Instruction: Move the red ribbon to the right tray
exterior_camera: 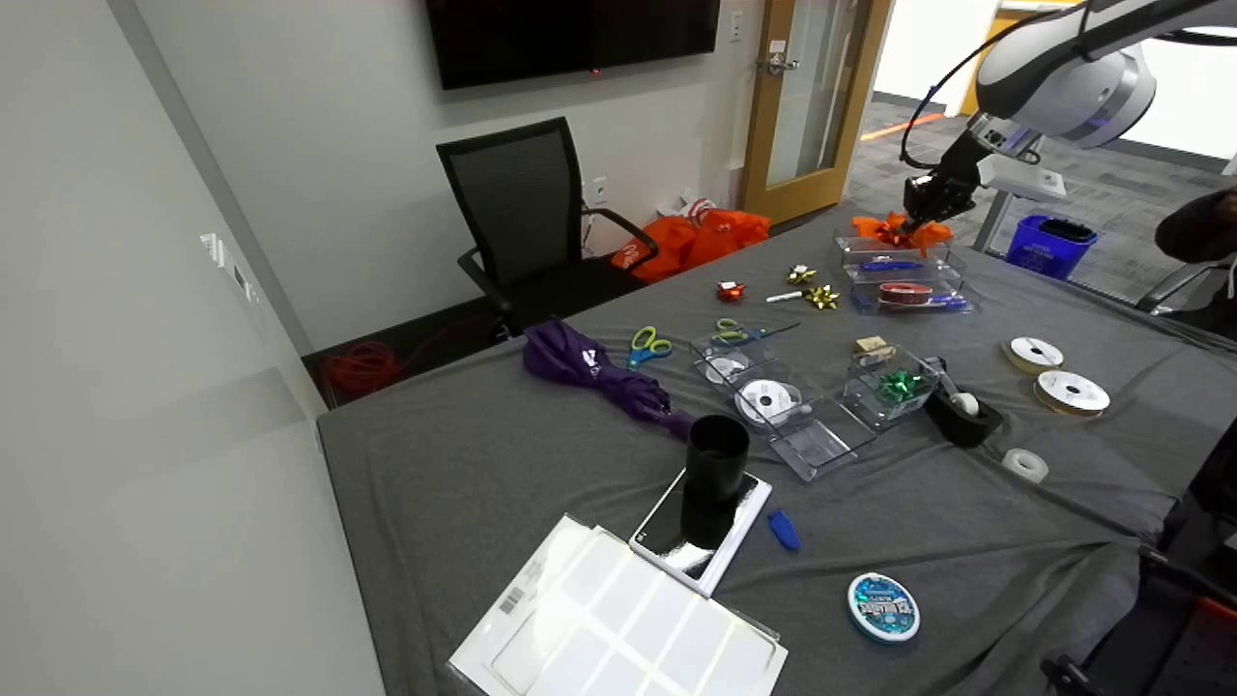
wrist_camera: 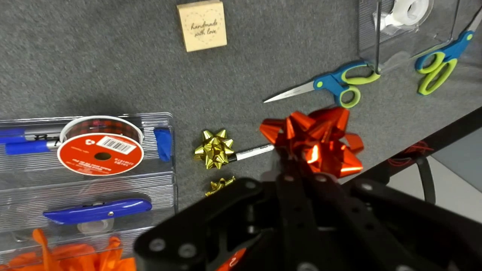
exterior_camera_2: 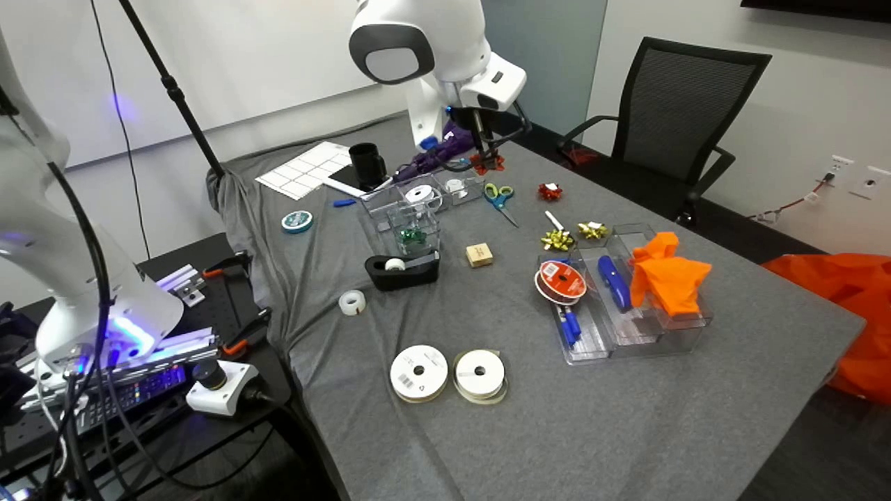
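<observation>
My gripper (wrist_camera: 295, 162) is shut on a shiny red ribbon bow (wrist_camera: 325, 130) in the wrist view. In an exterior view the gripper (exterior_camera_2: 485, 142) holds the bow (exterior_camera_2: 489, 165) above the table. In an exterior view the gripper (exterior_camera: 930, 201) shows in front of orange cloth; the held bow cannot be told apart there. Another red bow (exterior_camera_2: 550, 191) lies on the table, also in an exterior view (exterior_camera: 732, 291). A clear tray (exterior_camera_2: 592, 341) with a ribbon spool, blue cutter and orange cloth stands at right; it shows in the wrist view (wrist_camera: 163, 188). Another clear tray (exterior_camera: 817, 447) holds white rolls.
Gold bows (wrist_camera: 214, 149) and a white marker (wrist_camera: 255, 152) lie between the spool tray and the bow. Scissors (wrist_camera: 331, 84), a wooden stamp (wrist_camera: 203, 26), a tape dispenser (exterior_camera_2: 404, 271) and white spools (exterior_camera_2: 419, 374) are on the table. A black cup (exterior_camera: 717, 454) stands farther off.
</observation>
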Action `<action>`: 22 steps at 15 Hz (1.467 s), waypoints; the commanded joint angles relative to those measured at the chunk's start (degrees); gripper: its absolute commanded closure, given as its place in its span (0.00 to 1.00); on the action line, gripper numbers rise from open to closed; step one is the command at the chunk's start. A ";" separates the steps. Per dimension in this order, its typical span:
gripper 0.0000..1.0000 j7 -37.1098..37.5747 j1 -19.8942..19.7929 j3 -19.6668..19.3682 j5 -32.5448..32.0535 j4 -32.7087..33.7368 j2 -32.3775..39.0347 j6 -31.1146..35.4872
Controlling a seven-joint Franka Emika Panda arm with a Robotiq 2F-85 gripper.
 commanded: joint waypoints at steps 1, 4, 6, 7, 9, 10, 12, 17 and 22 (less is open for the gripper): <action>1.00 -1.27 -2.04 1.05 0.74 1.14 0.47 -0.01; 1.00 -2.35 -4.58 0.75 2.52 4.46 2.17 -0.44; 1.00 -2.30 -6.55 0.40 3.14 7.53 4.25 -0.01; 1.00 -2.23 -7.71 0.31 3.34 9.54 5.83 0.27; 1.00 -2.78 -10.00 0.41 3.52 13.47 9.24 1.89; 1.00 -2.40 -10.81 0.26 2.89 15.37 10.95 2.72; 1.00 -1.18 -12.14 -0.38 0.72 19.51 14.98 5.12; 1.00 8.00 -11.66 -6.24 -10.01 26.77 23.48 9.08; 1.00 14.19 -12.05 -8.82 -17.47 31.36 28.52 7.29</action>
